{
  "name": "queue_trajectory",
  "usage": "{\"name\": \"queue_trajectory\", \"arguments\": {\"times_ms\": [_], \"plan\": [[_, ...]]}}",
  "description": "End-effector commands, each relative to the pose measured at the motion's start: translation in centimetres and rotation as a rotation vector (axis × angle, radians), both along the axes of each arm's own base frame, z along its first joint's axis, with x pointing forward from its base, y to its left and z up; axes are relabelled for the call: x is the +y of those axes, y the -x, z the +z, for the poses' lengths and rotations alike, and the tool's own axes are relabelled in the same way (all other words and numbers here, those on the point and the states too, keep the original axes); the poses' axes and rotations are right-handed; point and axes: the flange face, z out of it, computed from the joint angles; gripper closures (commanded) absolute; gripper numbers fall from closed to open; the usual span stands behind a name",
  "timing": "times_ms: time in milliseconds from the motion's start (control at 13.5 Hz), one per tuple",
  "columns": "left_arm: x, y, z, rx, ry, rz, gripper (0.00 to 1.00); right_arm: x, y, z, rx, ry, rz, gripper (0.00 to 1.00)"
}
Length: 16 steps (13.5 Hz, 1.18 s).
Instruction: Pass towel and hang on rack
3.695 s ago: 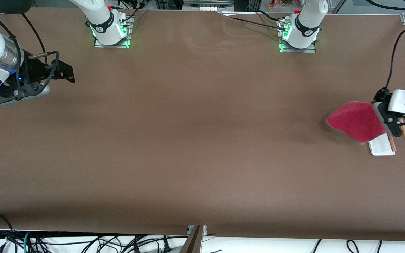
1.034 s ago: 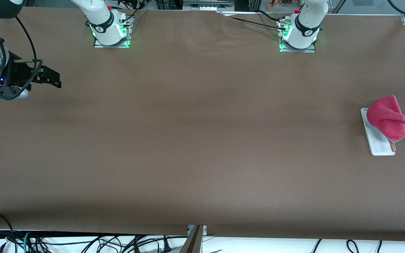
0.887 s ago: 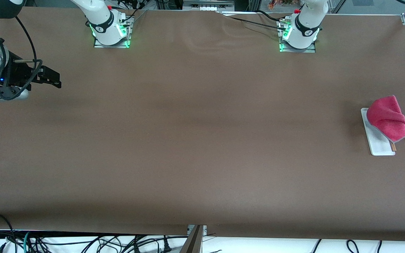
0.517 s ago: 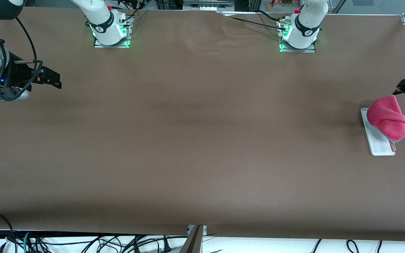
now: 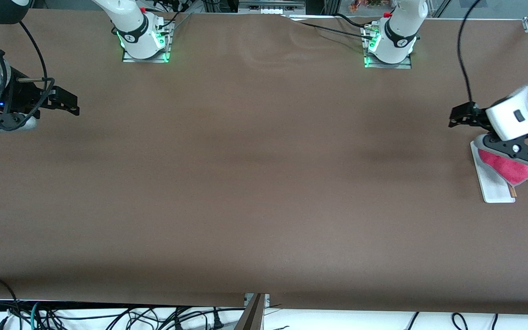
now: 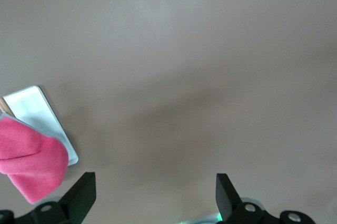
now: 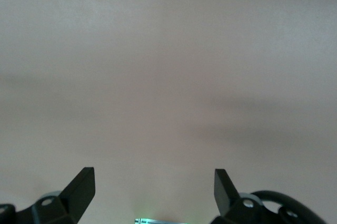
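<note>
Towel (image 5: 511, 168) lay draped over the rack (image 5: 491, 185), apparently hung already, so the left tool (image 6: 152, 195) hovered high above the rack, wide and empty; the right tool (image 7: 152, 190) waited well apart, also wide.

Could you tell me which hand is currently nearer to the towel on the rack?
Left. The left hand, open and empty, hangs high above the towel draped on the rack; the right hand waits open over the right arm's end of the table.
</note>
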Motion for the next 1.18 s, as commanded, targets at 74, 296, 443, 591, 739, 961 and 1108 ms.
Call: {"name": "queue_trajectory", "arguments": {"times_ms": [74,296,443,591,739,961,1108], "plan": [[3.3,2.1,3.0,-0.087,0.07,0.182,0.0,-0.1,0.0,0.5,-0.008,-0.008,0.005,0.0],[3.0,5.4,2.7,-0.065,0.046,0.175,0.0,-0.2,0.0,0.5,-0.006,-0.008,0.004,0.0],[3.3,5.6,1.6,-0.054,0.044,0.186,0.0,-0.2,0.0,0.7,-0.011,-0.008,0.004,0.0],[3.9,5.6,1.6,-0.059,0.045,0.2,0.0,-0.3,0.0,0.7,-0.012,-0.008,0.004,0.0],[4.0,5.8,1.4,-0.055,0.039,0.201,0.0,-0.3,0.0,0.7,-0.012,-0.009,0.005,0.0],[4.0,5.9,1.4,-0.068,0.036,0.215,0.0,-0.4,0.0,0.7,-0.011,-0.008,0.004,0.0],[4.2,6.2,1.0,-0.07,0.036,0.228,0.0,-0.3,0.1,0.7,-0.003,-0.008,0.005,0.0]]}}
